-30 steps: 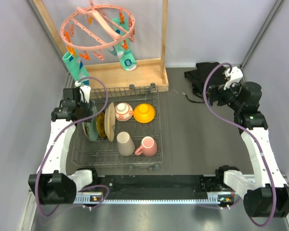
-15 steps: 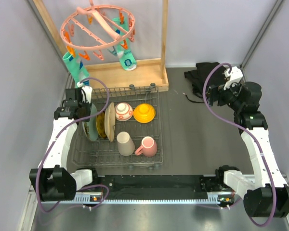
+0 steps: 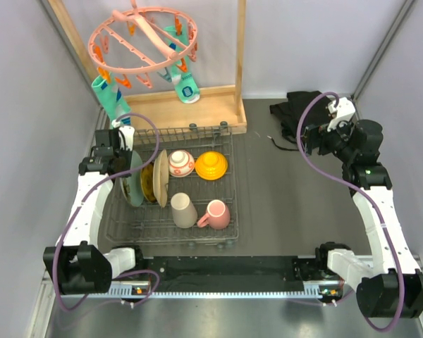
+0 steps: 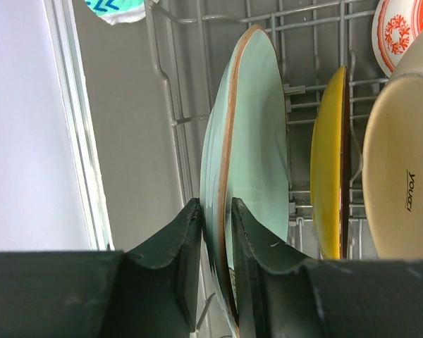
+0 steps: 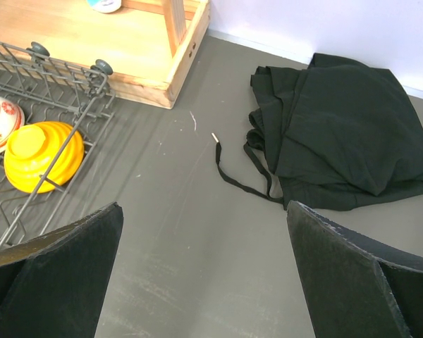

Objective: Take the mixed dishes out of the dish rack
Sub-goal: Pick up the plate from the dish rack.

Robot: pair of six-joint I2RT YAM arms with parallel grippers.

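The dish rack (image 3: 234,204) lies at the left of the table. On edge in it stand a pale green plate (image 3: 134,179), a yellow plate (image 3: 148,182) and a cream plate (image 3: 161,177). My left gripper (image 4: 215,204) is shut on the pale green plate (image 4: 257,127), one finger on each face of its rim. A red-white bowl (image 3: 181,163), an orange bowl (image 3: 211,165), a beige cup (image 3: 184,210) and a pink mug (image 3: 216,214) also rest in the rack. My right gripper (image 5: 204,211) hangs open above bare table, right of the rack.
A black cloth (image 3: 296,113) with a trailing strap lies at the back right. A wooden frame (image 3: 190,116) with a pink peg hanger (image 3: 144,39) stands right behind the rack. The left wall runs close along the rack's left side.
The left gripper's jaws have closed onto the pale green plate's rim, and that arm edged slightly toward the rack. The right arm has not moved.
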